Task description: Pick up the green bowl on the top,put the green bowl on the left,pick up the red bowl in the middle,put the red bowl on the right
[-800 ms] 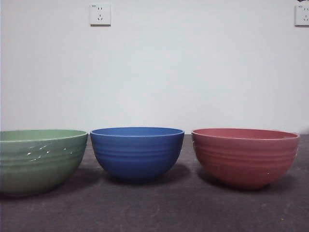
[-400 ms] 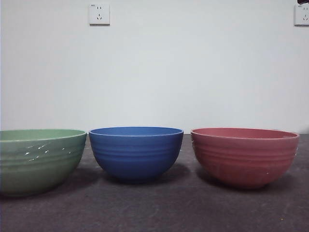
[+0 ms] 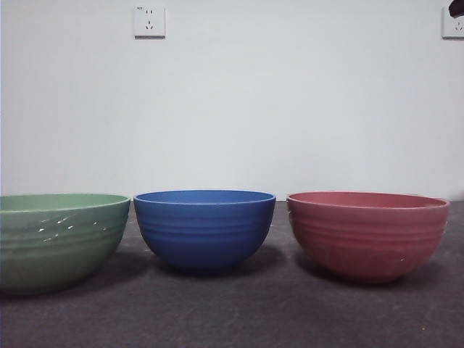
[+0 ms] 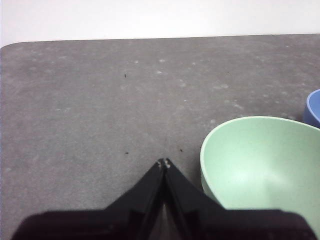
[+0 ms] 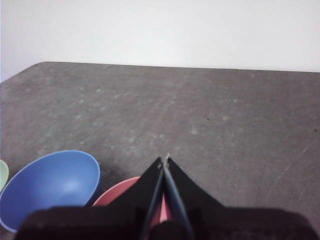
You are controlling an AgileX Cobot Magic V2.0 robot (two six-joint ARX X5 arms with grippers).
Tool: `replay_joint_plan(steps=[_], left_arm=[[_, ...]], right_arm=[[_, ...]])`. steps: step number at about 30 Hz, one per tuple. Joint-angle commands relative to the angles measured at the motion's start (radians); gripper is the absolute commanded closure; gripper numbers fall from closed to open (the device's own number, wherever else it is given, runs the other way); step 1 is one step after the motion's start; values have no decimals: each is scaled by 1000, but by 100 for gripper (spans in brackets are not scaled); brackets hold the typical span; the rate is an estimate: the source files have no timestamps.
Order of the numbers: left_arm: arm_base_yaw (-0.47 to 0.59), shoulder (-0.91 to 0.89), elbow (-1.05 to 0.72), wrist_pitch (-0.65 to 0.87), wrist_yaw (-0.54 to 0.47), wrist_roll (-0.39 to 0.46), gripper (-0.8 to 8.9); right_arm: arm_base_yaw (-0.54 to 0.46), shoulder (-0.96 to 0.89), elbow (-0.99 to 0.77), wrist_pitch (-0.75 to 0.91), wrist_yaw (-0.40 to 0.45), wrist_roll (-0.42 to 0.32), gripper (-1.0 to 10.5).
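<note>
Where bowls stand: blue bowl (image 3: 204, 229) (central)

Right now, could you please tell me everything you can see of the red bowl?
The red bowl is pinkish-red, round and matte, with horizontal ribbed rings outside. It stands upright and looks empty on the dark grey table, apart from the blue bowl beside it. Nothing grips it; the right gripper, jaws shut, hovers above its rim.

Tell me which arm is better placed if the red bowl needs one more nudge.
Right, probably. The right tool, jaws shut and empty, hangs over the red bowl; the left tool, also shut, is beside the green bowl.
</note>
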State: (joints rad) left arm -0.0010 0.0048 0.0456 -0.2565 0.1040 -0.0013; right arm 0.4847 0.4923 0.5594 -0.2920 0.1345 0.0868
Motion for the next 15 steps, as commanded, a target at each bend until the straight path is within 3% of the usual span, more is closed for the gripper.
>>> replay_joint_plan(steps=[1, 15], left_arm=[[2, -2, -16, 1, 2, -8, 817], [2, -2, -16, 1, 2, -8, 817]], right_arm=[[1, -2, -1, 3, 3, 9, 943], [1, -2, -1, -8, 3, 9, 943]])
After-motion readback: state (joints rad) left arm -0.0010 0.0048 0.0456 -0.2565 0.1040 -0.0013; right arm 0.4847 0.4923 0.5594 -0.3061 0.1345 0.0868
